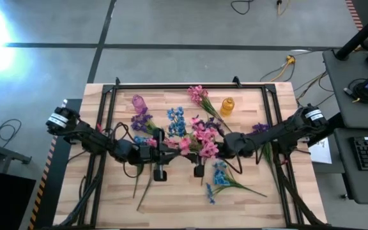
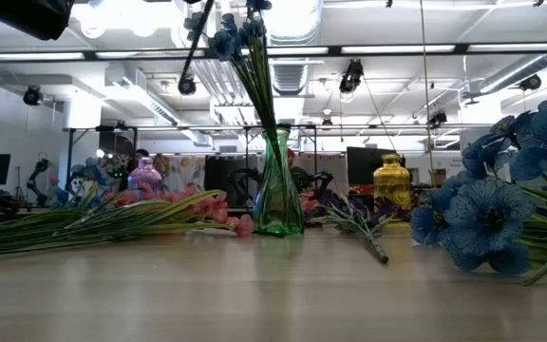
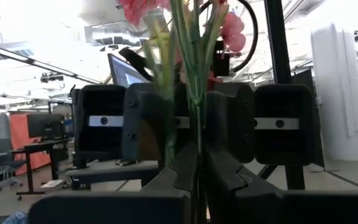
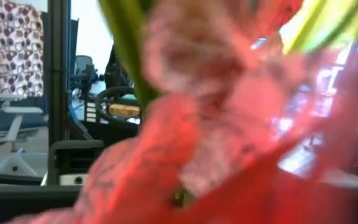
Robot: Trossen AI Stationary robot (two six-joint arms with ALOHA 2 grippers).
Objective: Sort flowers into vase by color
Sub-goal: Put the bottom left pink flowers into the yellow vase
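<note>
My flowers are only partly sorted. The green vase [image 2: 277, 195] in the middle of the desk [image 1: 107, 211] already holds a blue sprig [image 2: 240, 43] that stands tall. The purple vase [image 1: 138, 102] and the yellow vase [image 1: 227, 106], both toward the back of the desk from the green vase, look like they have nothing in them yet.

Right now I hold a pink sprig [image 1: 204, 140] up in the air, just beside the green vase. My left end effector [image 3: 199, 180] is squeezed tight on its thin green stems. My right end effector [image 1: 221, 148] is at the blossom end, with pink petals right in front of it, but I cannot tell if it grips them.

Much is left, I think. More pink flowers [image 1: 198, 96] lie near the yellow vase, purple flowers [image 1: 142, 121] lie near the purple vase, and blue flowers [image 1: 219, 176] lie in front of the green vase.

I can read no words or labels anywhere.
</note>
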